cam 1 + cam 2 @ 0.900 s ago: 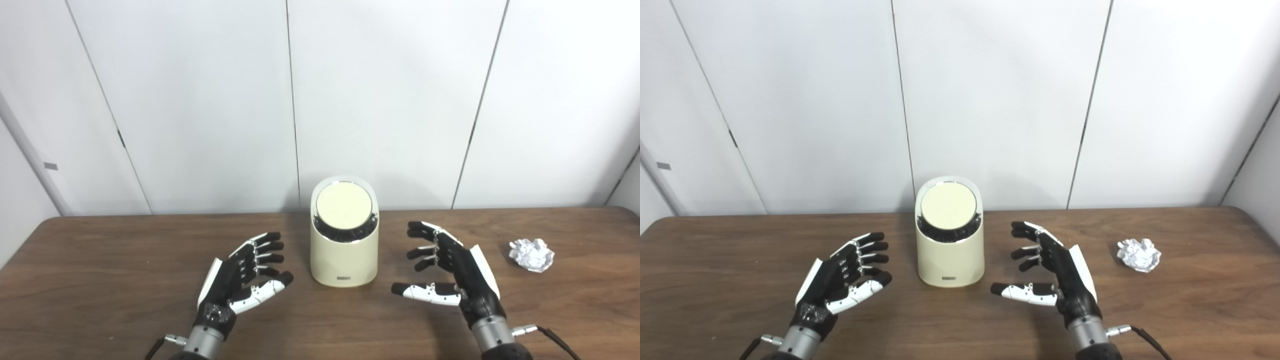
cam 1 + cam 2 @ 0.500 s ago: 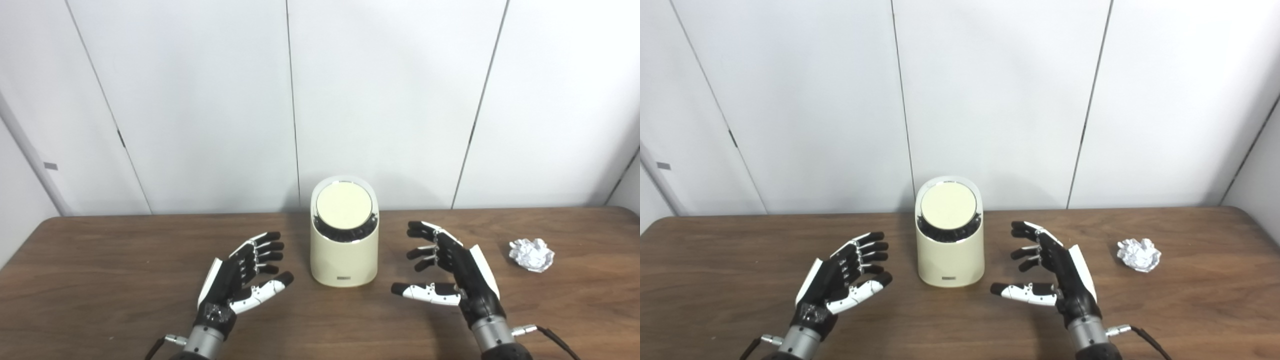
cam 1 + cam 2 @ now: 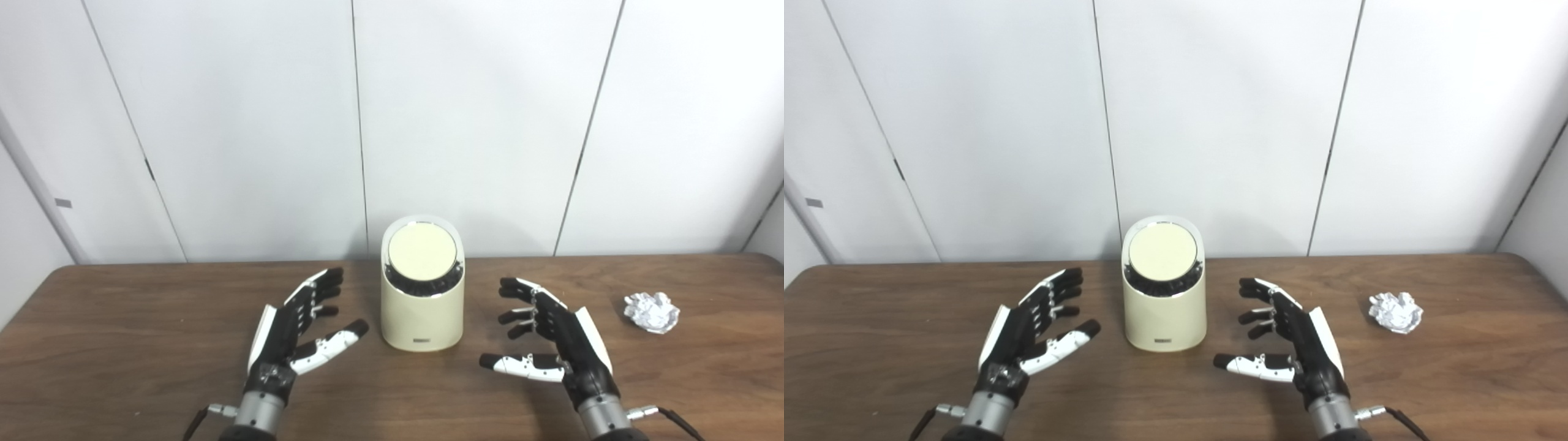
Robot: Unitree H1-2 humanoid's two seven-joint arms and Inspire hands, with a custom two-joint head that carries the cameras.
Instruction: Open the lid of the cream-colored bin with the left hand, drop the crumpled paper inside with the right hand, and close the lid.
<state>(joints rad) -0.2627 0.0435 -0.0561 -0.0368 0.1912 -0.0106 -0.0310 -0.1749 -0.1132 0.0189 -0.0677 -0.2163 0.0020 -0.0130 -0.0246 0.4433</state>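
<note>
table: brown wood | bin: upright, mid-table, lid shut | paper: crumpled, well right of bin, apart from it

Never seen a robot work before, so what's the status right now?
Left hand and right hand open, empty. Cream-colored cylindrical bin between them, round lid shut. Crumpled silvery paper ball far right, untouched. Nothing blocking.

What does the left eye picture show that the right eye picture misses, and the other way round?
The left eye view shows more of the table's left corner and the edge running from it. The right eye view shows more of the table's right edge. Both show the cream bin with its lid down, the crumpled paper to its right, and the left hand and right hand open beside the bin.
</note>
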